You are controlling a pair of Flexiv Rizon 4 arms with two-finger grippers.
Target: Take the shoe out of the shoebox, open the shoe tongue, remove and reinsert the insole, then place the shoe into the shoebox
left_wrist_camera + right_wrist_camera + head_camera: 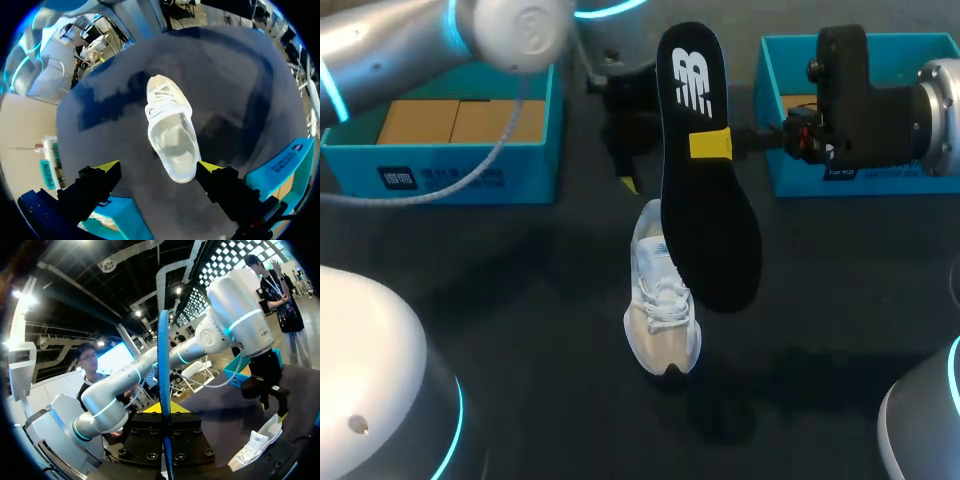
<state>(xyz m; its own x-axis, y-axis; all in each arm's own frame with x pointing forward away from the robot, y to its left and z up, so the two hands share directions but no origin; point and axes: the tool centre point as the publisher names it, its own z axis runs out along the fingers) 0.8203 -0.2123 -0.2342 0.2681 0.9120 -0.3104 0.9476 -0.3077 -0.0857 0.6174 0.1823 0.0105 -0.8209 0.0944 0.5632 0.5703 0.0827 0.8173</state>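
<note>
While right fingers (710,144) pinch the insole (705,230), the shoe (660,320) lies below.

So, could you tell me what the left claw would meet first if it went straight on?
Most likely the white sneaker, which lies on the table straight ahead of the open left claw, heel end nearest; depth is unclear.

Head view is dim. We note the dark worktop (520,300) lit from above, with a faint shadow beside the shoe (660,320) under the insole (705,200). In the left wrist view, soft arm shadows blotch the worktop. In the right wrist view, ceiling lamps (26,297) glare and straight lines bow near the rim.
</note>
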